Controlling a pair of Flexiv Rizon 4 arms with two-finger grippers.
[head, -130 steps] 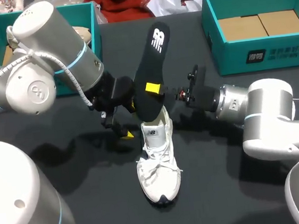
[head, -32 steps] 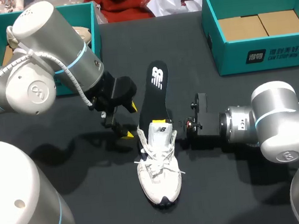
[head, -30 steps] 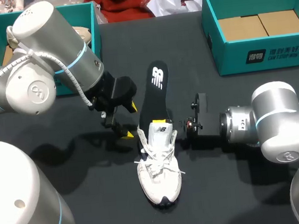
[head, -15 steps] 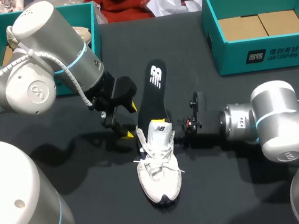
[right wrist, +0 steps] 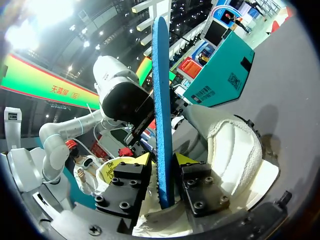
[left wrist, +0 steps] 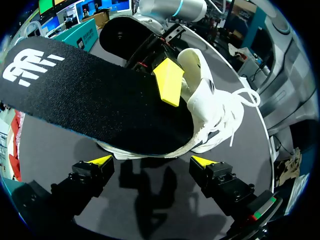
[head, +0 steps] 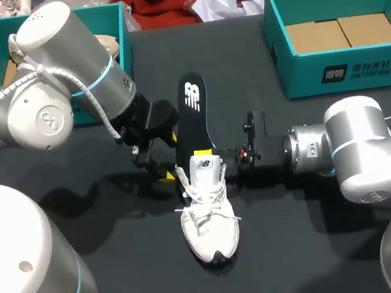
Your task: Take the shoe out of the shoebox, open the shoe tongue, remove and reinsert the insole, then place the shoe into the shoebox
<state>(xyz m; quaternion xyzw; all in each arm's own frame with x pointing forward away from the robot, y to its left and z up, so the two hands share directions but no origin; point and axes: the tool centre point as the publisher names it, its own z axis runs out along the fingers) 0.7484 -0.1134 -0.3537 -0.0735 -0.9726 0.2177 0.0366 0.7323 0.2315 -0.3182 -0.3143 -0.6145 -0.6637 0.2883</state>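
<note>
One insole, pinched in my right gripper, lower end tucked in shoe on table, long axis tilting back over heel; my left gripper spread, empty, just beside heel.

The white shoe stands upright, toe toward the robot. The black insole is partly inside it, heel end rising out. The open teal shoebox lies well apart.

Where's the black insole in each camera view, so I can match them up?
Head view: insole at centre table, lower end in the white shoe.
Left wrist view: broad black slab ahead of left gripper.
Right wrist view: edge-on between right gripper fingers.
Shared landmark: white shoe.
</note>
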